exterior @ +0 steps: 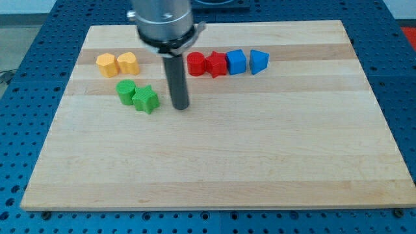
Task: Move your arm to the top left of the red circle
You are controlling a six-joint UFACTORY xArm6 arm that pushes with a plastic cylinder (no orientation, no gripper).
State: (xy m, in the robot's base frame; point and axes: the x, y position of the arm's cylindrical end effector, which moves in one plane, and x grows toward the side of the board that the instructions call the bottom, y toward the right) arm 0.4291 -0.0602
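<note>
The red circle (195, 64) lies near the view's top, just left of a red star-like block (216, 64). My tip (181, 107) rests on the board below and slightly left of the red circle, a short gap away. The rod rises from it toward the arm's grey body at the view's top. A green star (146, 99) lies just left of my tip, touching a green rounded block (126, 91).
A blue cube (236, 61) and a blue wedge-like block (259, 61) continue the row right of the red blocks. Two yellow-orange blocks (106, 64) (128, 62) sit at the upper left. The wooden board (260, 156) ends at blue surroundings on all sides.
</note>
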